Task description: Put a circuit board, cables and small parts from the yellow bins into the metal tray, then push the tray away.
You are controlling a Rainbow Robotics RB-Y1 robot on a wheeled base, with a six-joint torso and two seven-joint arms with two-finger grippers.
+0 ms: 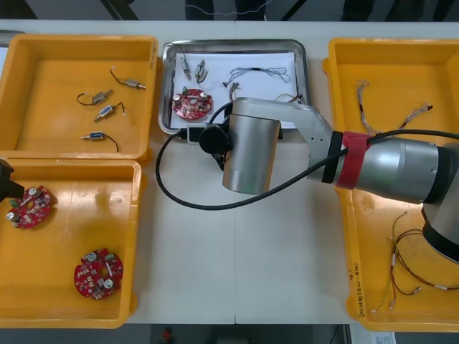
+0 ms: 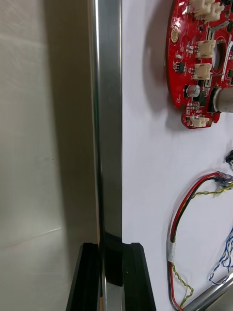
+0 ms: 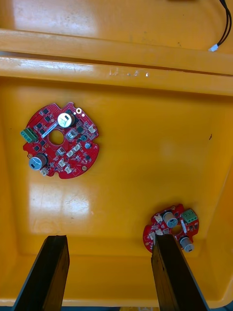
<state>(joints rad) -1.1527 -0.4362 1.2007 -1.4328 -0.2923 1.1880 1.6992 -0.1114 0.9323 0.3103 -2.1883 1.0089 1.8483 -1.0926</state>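
Note:
The metal tray [image 1: 237,44], white inside, lies at the table's far middle. It holds a red circuit board [image 1: 191,103], small metal parts [image 1: 193,69] and a blue and white cable [image 1: 258,73]. My right arm reaches across to the tray's near rim, where my right gripper [image 1: 192,134] is shut. In the right wrist view the shiny rim [image 2: 109,121] runs between the fingers of the right gripper [image 2: 110,252], with the circuit board [image 2: 201,63] and a red and yellow cable [image 2: 182,218] on the white floor beside it. My left gripper [image 3: 109,240] hangs open over the near left bin.
The near left yellow bin [image 1: 133,236] holds two circuit boards [image 1: 32,206] [image 1: 98,273]. The far left bin [image 1: 29,50] holds small metal parts [image 1: 104,111] with black leads. Both right bins [image 1: 344,72] [image 1: 355,287] contain cables. Bare table lies between the near bins.

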